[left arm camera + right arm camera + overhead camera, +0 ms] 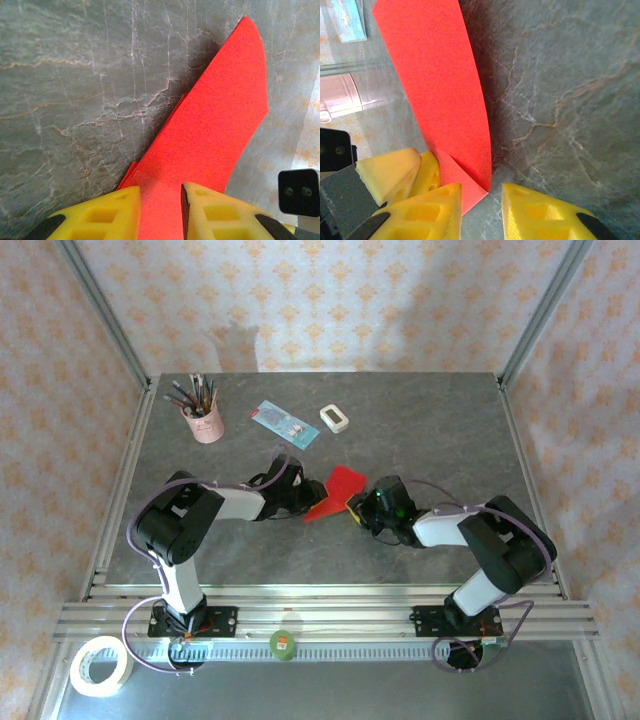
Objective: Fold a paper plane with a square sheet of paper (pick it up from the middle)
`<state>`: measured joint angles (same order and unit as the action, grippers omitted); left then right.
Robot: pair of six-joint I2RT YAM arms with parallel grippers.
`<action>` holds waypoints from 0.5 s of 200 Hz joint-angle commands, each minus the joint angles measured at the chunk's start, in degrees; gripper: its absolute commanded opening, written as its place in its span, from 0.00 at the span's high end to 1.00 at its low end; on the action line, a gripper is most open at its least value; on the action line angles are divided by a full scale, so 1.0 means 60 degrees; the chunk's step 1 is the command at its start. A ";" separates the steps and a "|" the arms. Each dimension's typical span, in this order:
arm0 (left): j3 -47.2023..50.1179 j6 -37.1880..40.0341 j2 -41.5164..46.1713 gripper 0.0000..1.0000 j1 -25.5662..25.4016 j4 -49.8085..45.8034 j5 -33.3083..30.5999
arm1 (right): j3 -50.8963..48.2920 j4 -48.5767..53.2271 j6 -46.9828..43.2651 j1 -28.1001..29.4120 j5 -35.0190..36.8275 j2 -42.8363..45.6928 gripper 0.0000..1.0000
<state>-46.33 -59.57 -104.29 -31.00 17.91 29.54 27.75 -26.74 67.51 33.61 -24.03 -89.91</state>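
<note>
Two arms, both elbowed inward, nose to nose at one folded red paper, middle of the table. Can't call a pinch for the left gripper, paper running between its fingers; right gripper parted, paper corner at the gap. Plus one pen cup, one blue card, one white block.

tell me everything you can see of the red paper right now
The red paper is thin, plain, bright red and matte, folded into a long tapering shape with layered edges at its narrow end. It is over the middle of the table between the arms, tilted rather than flat, casting a shadow. The left gripper has its narrow end between parted fingers; a folded corner pokes between the fingers of the right gripper, though whether they grip it is unclear.
</note>
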 commanded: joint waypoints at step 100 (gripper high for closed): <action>0.0294 0.0158 -0.0387 0.71 -0.0018 -0.0508 -0.0132 | -0.0170 -0.1594 0.0676 0.0061 -0.0119 -0.0450 0.76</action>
<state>-46.33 -59.55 -104.38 -30.98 17.93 29.58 27.66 -33.12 69.82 33.61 -25.06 -92.01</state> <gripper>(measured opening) 0.292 0.245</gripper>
